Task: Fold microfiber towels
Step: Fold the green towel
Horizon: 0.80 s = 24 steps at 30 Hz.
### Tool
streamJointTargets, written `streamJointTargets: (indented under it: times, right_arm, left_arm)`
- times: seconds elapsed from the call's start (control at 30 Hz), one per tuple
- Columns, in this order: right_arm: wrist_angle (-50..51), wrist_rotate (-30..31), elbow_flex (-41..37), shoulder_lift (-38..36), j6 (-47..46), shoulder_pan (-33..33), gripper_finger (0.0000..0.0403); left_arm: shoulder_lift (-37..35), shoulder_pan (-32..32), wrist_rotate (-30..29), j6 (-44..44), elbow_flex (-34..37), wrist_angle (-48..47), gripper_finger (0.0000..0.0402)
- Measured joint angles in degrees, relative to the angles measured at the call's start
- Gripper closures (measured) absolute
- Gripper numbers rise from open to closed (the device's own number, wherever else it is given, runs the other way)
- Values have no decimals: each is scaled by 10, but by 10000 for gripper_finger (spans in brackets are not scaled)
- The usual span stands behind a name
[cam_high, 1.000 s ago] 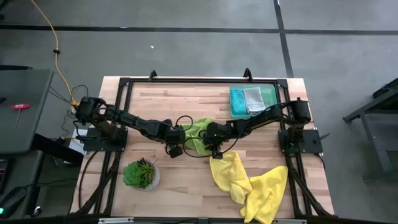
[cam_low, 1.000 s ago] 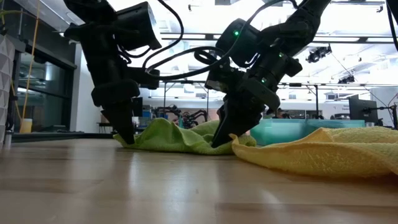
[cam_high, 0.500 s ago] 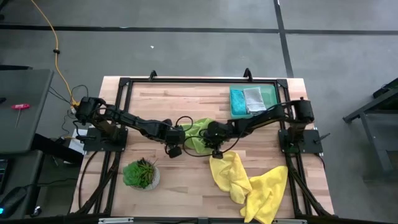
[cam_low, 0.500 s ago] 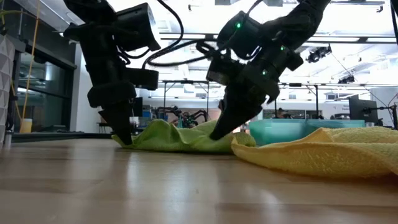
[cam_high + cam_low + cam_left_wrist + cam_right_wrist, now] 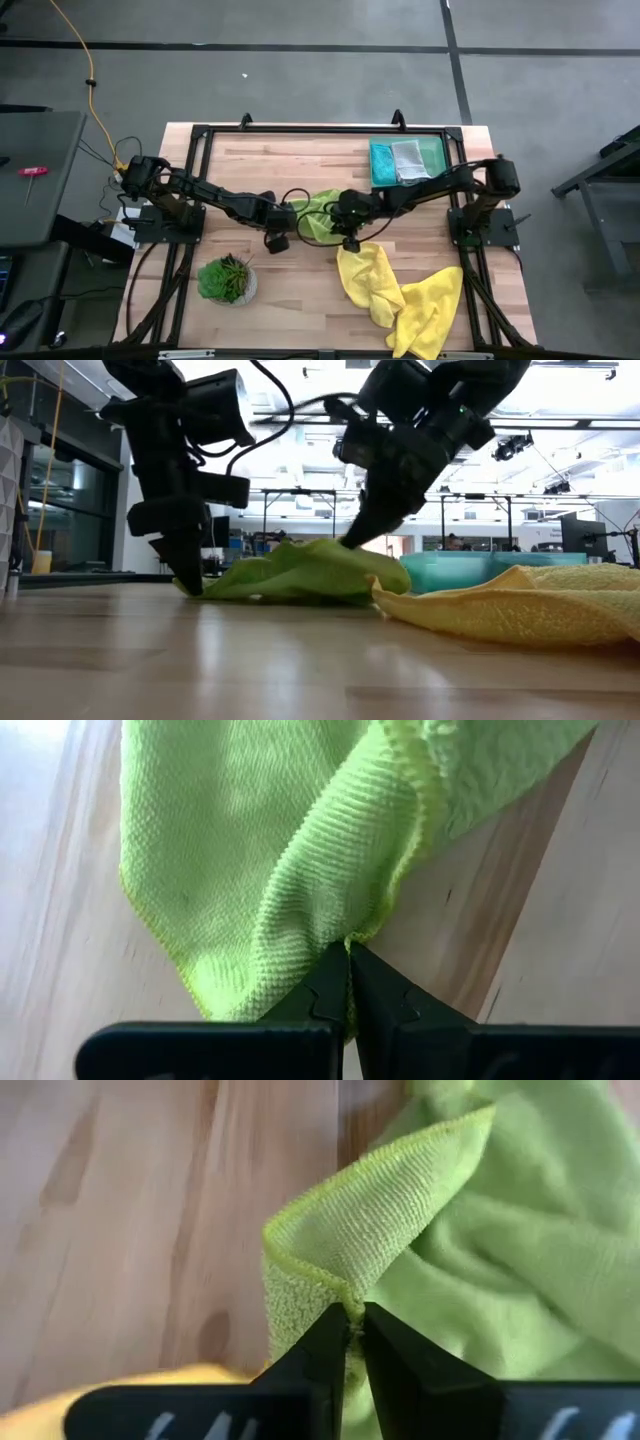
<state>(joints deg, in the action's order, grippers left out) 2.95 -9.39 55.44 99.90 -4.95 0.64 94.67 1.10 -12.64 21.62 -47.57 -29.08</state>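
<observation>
Lime green microfiber towel (image 5: 318,212) lies mid-desk (image 5: 300,290) between our grippers: left gripper (image 5: 347,952) pinches its near-left corner low, right gripper (image 5: 352,1318) clamps the opposite corner, raised; fold axis runs between them.

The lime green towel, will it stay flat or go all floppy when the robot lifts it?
Probably floppy: the lime green towel already bunches and sags between the left gripper and right gripper. Likely light too, since thin pinches raise its edge.
</observation>
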Motion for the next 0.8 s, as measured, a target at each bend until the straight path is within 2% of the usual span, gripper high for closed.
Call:
streamJointTargets:
  times: [0.23,0.57,0.8]
  right_arm:
    - [34,3,0,-34,4,-15,379]
    - [64,3,0,-93,-11,-45,379]
    - [72,3,0,-99,-15,-49,381]
  left_arm:
    - [0,0,-3,-37,0,-17,402]
    - [0,0,-7,-38,0,-26,402]
    - [0,1,-17,-39,0,-29,402]
